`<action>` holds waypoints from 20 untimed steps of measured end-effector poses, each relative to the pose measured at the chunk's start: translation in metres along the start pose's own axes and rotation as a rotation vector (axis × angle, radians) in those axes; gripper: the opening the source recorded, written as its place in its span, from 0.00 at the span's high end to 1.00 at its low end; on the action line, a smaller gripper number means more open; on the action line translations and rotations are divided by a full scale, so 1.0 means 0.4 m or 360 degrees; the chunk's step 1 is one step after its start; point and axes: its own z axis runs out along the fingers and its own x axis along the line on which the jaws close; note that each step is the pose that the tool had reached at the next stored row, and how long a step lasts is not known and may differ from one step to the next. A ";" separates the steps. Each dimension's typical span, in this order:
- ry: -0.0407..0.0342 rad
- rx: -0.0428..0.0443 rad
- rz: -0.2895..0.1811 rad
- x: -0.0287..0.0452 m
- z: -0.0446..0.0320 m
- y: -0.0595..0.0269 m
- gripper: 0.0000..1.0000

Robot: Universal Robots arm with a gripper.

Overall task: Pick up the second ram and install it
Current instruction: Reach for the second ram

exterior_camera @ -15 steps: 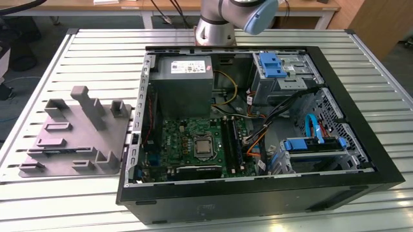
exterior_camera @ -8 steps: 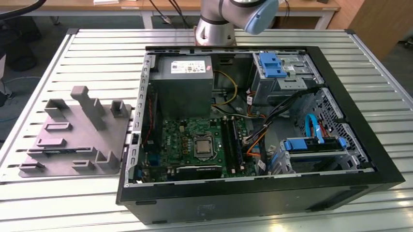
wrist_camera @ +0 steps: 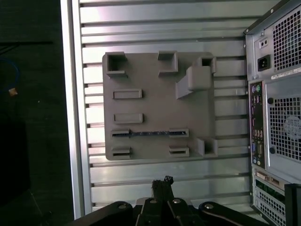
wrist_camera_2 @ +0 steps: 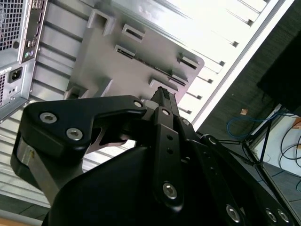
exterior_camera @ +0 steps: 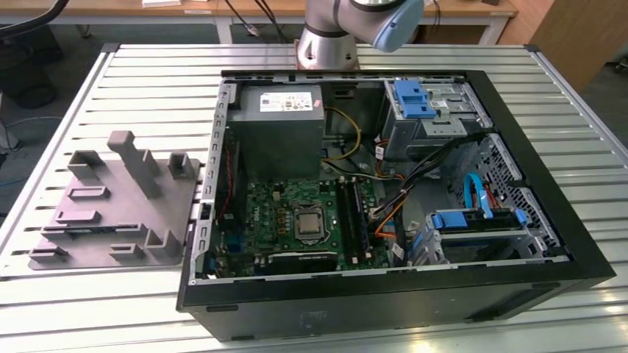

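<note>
The second ram is a thin dark stick standing on its long edge with its ends in two small slotted blocks on the grey holder plate. In the first wrist view my gripper hangs above the slatted table, off the plate's edge nearest that stick and clear of it. Its fingers are together with nothing between them. In the second wrist view the gripper reaches toward the same plate. In the exterior view the plate lies at the left of the open computer case, whose green motherboard carries long black slots.
The computer case stands open with cables, a power supply and blue drive brackets inside; its rear panel is beside the plate. Tall grey blocks rise from the plate. The table edge runs past the plate's far side.
</note>
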 end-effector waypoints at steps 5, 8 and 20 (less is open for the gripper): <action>0.0004 -0.0053 0.0007 0.000 0.007 0.000 0.90; 0.0005 -0.0054 0.0007 0.001 0.020 0.000 0.90; 0.0006 -0.0054 0.0007 0.002 0.074 0.000 0.90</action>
